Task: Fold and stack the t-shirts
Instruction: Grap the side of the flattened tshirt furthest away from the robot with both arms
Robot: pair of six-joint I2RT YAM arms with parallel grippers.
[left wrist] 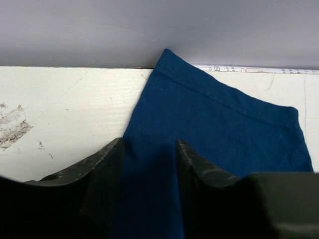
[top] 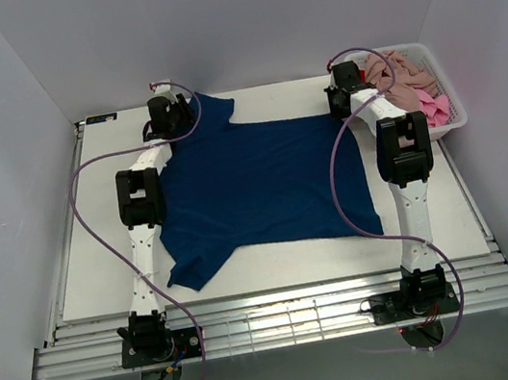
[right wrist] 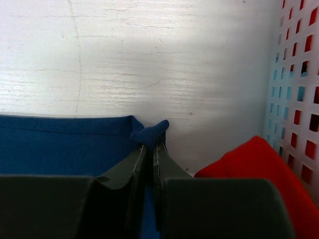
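Note:
A navy blue t-shirt [top: 263, 184] lies spread flat on the white table [top: 295, 261], with no print showing. My left gripper [top: 170, 116] is at its far left sleeve [left wrist: 224, 124]. In the left wrist view the gripper [left wrist: 149, 144] is open, its jaws apart with the navy cloth lying flat between them. My right gripper [top: 345, 97] is at the shirt's far right corner. In the right wrist view the gripper [right wrist: 151, 142] is shut on a pinched tuft of the navy shirt [right wrist: 149, 132]. Pink-beige [top: 402, 72] and bright pink [top: 432, 107] tees lie in the basket.
A white slotted plastic basket [top: 448, 123] stands at the far right of the table, right beside my right gripper; its wall [right wrist: 299, 74] shows in the right wrist view. Red cloth [right wrist: 254, 159] lies just right of the right fingers. Grey walls enclose the table.

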